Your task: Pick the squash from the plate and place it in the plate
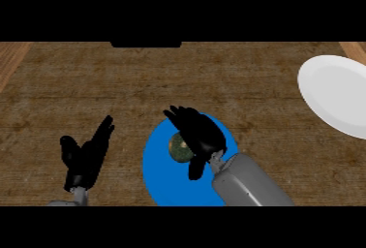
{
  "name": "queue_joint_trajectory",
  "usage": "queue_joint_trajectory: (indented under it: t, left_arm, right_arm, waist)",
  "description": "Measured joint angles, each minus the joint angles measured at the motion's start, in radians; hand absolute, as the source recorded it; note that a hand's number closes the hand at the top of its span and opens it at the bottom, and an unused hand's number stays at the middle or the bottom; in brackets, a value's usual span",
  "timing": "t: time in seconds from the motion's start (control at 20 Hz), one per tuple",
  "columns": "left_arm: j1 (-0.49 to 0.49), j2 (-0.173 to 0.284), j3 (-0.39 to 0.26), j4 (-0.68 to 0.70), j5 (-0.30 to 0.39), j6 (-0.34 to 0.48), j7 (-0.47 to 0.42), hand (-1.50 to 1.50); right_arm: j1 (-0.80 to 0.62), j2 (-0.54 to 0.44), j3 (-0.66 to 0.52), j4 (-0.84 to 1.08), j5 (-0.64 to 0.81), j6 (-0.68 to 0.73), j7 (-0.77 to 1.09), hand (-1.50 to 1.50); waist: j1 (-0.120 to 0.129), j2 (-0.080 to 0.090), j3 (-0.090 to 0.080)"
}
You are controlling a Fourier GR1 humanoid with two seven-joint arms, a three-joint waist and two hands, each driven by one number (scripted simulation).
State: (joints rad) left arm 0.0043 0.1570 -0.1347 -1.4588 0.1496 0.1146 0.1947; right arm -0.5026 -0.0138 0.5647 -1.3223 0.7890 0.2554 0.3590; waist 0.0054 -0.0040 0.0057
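We see the left robot hand (85, 157) resting open at lower left, fingers up. The right robot hand (196, 135) reaches forward from its grey forearm (247, 184), fingers straight, thumb down.

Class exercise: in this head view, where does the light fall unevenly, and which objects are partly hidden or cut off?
Head view: the white plate shades from bright to grey and runs off the right edge; the blue plate looks flat and is cut off at the bottom; the right robot hand hides part of the squash; the left robot hand rests open.
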Motion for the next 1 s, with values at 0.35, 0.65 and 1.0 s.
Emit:
queue_joint_trajectory:
  t: [0.35, 0.65, 1.0]
  left_arm:
    - [-0.012, 0.004, 0.024, 0.009, 0.01, -0.034, 0.017, 0.0]
    - [-0.006, -0.018, 0.029, 0.013, -0.013, -0.031, -0.005, 0.0]
    - [0.01, -0.005, 0.045, -0.008, -0.001, -0.043, 0.004, 0.0]
  right_arm:
    - [-0.028, 0.006, 0.034, 0.092, 0.084, -0.031, -0.091, 1.5]
    - [-0.032, 0.001, 0.007, 0.117, 0.142, -0.085, -0.156, 1.5]
    - [-0.057, 0.01, -0.203, 0.18, 0.191, -0.282, 0.116, 1.5]
  waist:
    - [0.001, -0.001, 0.0]
    - [0.0, -0.002, 0.001]
    - [-0.012, 0.003, 0.0]
